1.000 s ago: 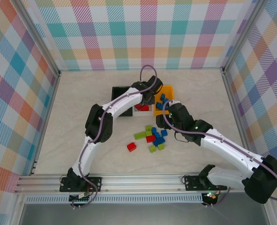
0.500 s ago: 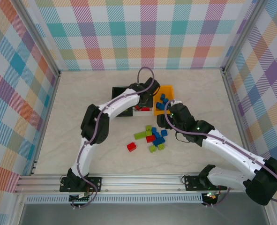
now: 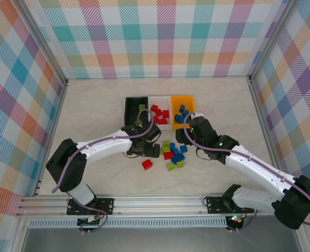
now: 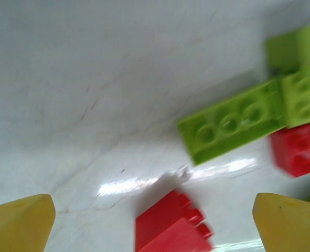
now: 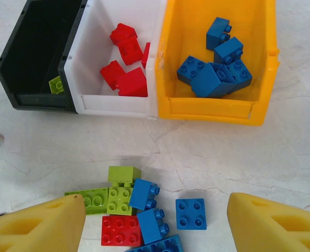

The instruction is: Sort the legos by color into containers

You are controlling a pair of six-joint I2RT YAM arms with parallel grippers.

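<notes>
Change: a second ago the left arm was stretched over the white bin (image 3: 162, 100). It has now swung back and the left gripper (image 3: 148, 150) sits low by the left edge of the loose pile (image 3: 171, 153). The right gripper (image 3: 182, 135) has barely moved. My read is that a red drop-off is done and the left is lining up its next pick.

Left gripper (image 4: 155, 223): fingers spread wide, nothing held. A red brick (image 4: 170, 226) lies on the table right between the tips. A long lime brick (image 4: 233, 123) is ahead of them and toward the right-hand finger, touching more lime and red bricks. The view is motion-blurred.

Right gripper (image 5: 157, 223): fingers also wide and empty, hovering over the pile. A blue square brick (image 5: 190, 213) sits between the tips, nearer the right finger, and a red one (image 5: 120, 231) is nearer the left. All three bins are ahead of the fingers, side by side and touching:
- black bin (image 5: 39, 101) holds two lime bricks (image 5: 56, 84)
- white bin (image 5: 113, 105) holds reds (image 5: 126, 44)
- orange bin (image 5: 212, 107) holds blues (image 5: 217, 73)

About a dozen bricks are still loose, so I'd call it roughly half sorted.

Materials: the bricks are glossy hard plastic, studded on top, with square edges. The bins are smooth, thin-walled and rectangular. The fingertips are yellow, wedge-shaped and look foam-like. The tabletop is pale, marble-patterned and slightly reflective.
</notes>
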